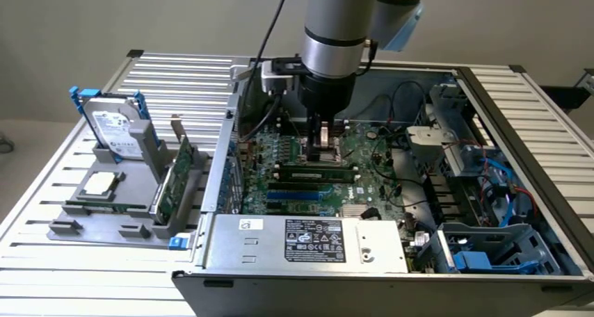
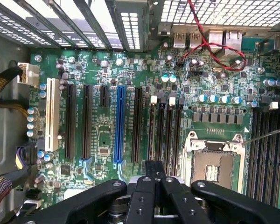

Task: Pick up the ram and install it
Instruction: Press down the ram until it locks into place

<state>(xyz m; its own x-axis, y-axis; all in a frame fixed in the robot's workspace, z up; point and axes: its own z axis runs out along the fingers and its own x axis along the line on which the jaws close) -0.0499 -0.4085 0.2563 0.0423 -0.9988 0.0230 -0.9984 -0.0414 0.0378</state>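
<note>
- Exterior view: the gripper hangs inside the open computer case, low over the motherboard. The ram lies just below it among the memory slots, its long axis running toward the exterior view's left and right. The gripper does not grip the stick.
- Wrist view: the gripper's fingers are drawn together above the memory slots, beside the CPU socket.

You have one computer case, one motherboard with one blue slot, one hard drive, one power supply and one gripper.
</note>
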